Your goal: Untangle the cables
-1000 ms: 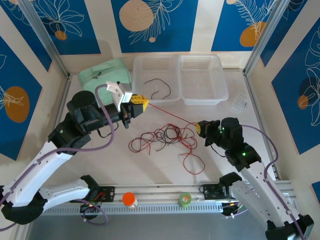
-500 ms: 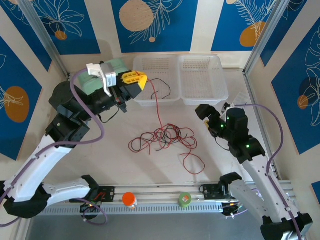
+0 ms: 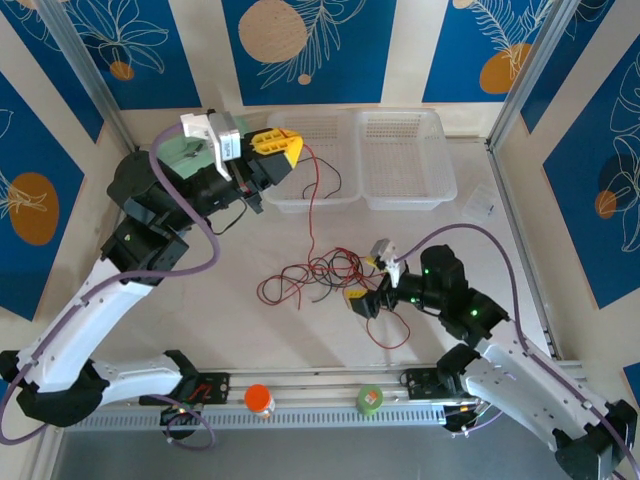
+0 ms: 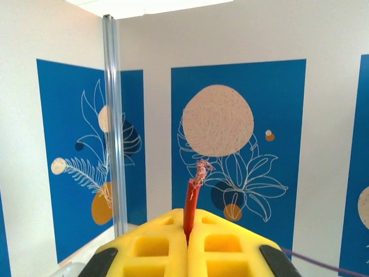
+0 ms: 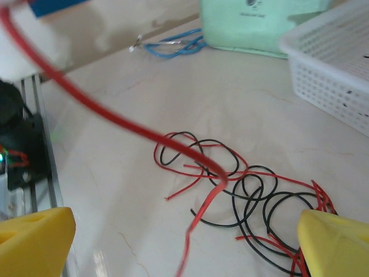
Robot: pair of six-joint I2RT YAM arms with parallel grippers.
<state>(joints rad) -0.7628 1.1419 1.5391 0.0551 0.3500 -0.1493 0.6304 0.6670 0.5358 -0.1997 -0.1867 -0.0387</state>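
Left jaws: clamped on thin red wire [image 4: 191, 212], now raised high over white mesh basket [image 3: 335, 200].
Right jaws: wide open, swung over red-and-black cable tangle [image 3: 320, 272] on bench [image 3: 230, 330].
Left wrist view: wire's frayed tip.

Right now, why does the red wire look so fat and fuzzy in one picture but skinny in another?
Right wrist view: the red cable crosses close to the lens, so it looks thick and blurred, while the tangle of cables is sharper. Left wrist view: its frayed tip is crisp between the yellow left fingers. Top view: far off, it looks thin.
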